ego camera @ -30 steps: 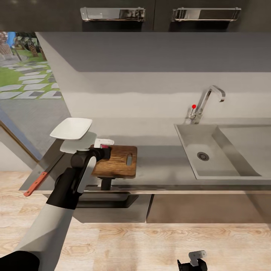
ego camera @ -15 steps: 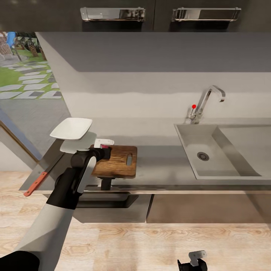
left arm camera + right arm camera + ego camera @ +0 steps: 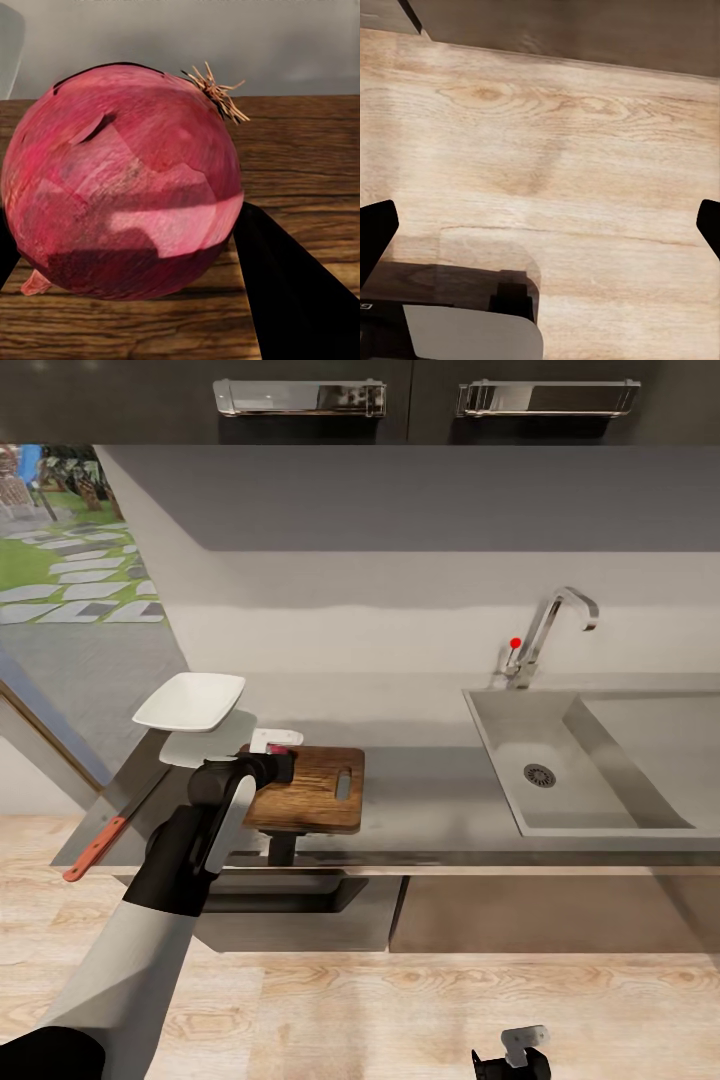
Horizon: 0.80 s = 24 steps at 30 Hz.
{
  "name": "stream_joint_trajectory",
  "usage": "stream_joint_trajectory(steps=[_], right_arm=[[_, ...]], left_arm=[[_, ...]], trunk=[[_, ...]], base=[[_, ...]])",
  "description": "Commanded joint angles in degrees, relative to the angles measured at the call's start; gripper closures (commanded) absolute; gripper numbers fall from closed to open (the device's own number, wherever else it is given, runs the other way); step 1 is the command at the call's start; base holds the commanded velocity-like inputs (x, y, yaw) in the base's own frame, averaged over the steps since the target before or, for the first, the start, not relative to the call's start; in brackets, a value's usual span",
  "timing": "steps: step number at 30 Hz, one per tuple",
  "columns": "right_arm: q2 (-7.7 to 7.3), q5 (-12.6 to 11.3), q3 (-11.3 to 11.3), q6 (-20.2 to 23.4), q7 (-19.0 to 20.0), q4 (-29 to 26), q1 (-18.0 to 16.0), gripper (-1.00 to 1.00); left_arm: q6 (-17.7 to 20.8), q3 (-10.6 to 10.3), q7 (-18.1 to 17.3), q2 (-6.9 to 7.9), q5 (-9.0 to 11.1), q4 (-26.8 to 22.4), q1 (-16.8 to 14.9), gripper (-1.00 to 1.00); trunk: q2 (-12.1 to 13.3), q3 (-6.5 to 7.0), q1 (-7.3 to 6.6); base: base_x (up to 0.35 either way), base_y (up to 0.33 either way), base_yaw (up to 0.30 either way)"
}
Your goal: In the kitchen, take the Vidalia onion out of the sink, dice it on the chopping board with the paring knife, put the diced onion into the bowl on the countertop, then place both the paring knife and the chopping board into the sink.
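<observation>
The Vidalia onion (image 3: 127,187), red-skinned with a dry root tuft, sits between the dark fingers (image 3: 292,300) of my left gripper (image 3: 124,247), right at the wooden chopping board (image 3: 300,165). From the head view, my left gripper (image 3: 278,760) is shut on the onion over the board's (image 3: 315,795) left end. The paring knife (image 3: 95,848) lies on the countertop (image 3: 420,800) at its far left end. Behind the board stands the white bowl (image 3: 190,700). The sink (image 3: 600,800) lies to the right. My right gripper (image 3: 540,225) hangs open, low over the floor.
A steel tap (image 3: 545,625) with a red-tipped lever stands behind the basin, whose drain (image 3: 539,775) shows. A dark drawer (image 3: 290,895) juts out below the board. Wall cabinets (image 3: 300,400) hang overhead. A window (image 3: 70,550) is at the left, with light wood floor (image 3: 400,1010) below.
</observation>
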Motion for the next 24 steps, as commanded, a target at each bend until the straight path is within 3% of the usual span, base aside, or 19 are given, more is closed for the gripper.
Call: stream_joint_trajectory(steps=[1, 13, 24], right_arm=[[0.00, 0.6, -0.4, -0.2, -0.2, 0.1, 0.0, -1.00], [0.00, 0.6, -0.4, -0.2, -0.2, 0.1, 0.0, -1.00], [0.00, 0.6, -0.4, -0.2, -0.2, 0.1, 0.0, -1.00]], left_arm=[[0.2, 0.0, 0.5, 0.00, 0.5, -0.1, 0.0, 1.00], [0.2, 0.0, 0.5, -0.11, 0.4, -0.8, 0.0, 1.00], [0.2, 0.1, 0.6, -0.37, 0.4, -4.9, 0.0, 1.00]], trunk=[[0.0, -0.05, 0.01], [0.0, -0.05, 0.01], [0.0, -0.05, 0.01]], base=[[0.000, 0.000, 0.000], [0.000, 0.000, 0.000], [0.000, 0.000, 0.000]])
